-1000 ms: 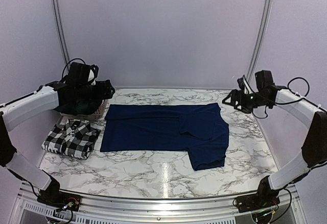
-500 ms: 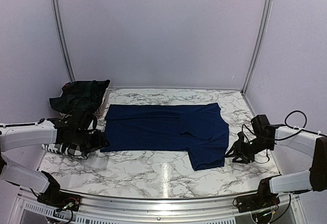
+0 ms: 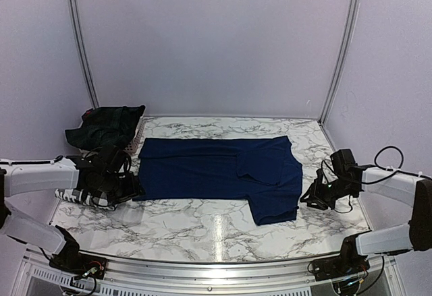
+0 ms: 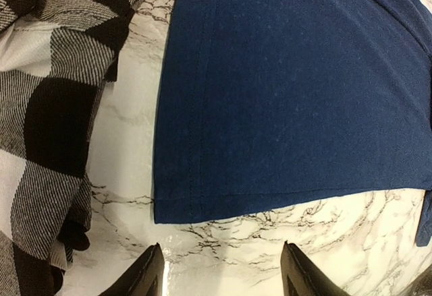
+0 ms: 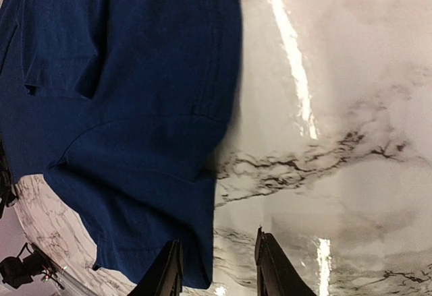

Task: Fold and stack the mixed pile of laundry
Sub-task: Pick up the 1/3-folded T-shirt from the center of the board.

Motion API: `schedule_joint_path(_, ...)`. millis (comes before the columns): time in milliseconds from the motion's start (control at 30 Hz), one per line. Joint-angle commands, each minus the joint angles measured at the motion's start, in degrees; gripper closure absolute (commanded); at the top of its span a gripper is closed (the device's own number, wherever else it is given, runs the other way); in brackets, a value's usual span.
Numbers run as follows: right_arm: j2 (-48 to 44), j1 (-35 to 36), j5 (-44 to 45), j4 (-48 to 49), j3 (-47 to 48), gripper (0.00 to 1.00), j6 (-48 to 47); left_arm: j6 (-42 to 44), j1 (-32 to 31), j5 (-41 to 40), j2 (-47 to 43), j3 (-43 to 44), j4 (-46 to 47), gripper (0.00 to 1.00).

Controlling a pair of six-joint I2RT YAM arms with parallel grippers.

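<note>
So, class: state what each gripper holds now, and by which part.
Nothing is held. The left gripper is open just short of the navy T-shirt; the right gripper is open at its edge.

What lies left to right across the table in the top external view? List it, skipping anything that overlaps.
Black-and-white checked shirt → left gripper → navy T-shirt → right gripper. The dark plaid garment is left out, since it spans the first two.
</note>
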Motion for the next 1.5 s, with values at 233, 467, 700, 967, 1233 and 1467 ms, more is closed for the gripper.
schedule_joint_path(233, 3.2, 5.57, -2.58, -3.1, 5.59, 0.63, -3.85, 5.77, -1.14, 0.05, 4.02, 5.1, -0.83, 0.39)
schedule_joint_path(467, 4.14, 6.68, -3.39, -5.18, 3.95, 0.64, -4.2, 6.35, -1.26, -0.34, 5.53, 6.38, -0.92, 0.38)
schedule_joint_path(700, 3.04, 7.07, -7.69, -5.24, 3.4, 0.87, -4.33, 6.78, -1.26, -0.81, 6.29, 6.98, -1.01, 0.38)
schedule_joint_path(967, -2.24, 7.78, -10.72, -10.0, 1.08, 1.0, -5.07, 8.55, -1.26, -0.8, 5.86, 7.22, -1.33, 0.38)
schedule_joint_path(1233, -9.45, 13.94, -14.81, -12.01, -5.36, 1.0, -2.46, 8.71, -1.26, -2.13, 5.37, 6.26, -2.59, 0.39)
schedule_joint_path(1467, -11.81, 14.72, -10.88, -16.78, -4.09, 0.63, -3.11, 7.96, -1.26, -4.04, 5.28, 5.73, -3.92, 0.35)
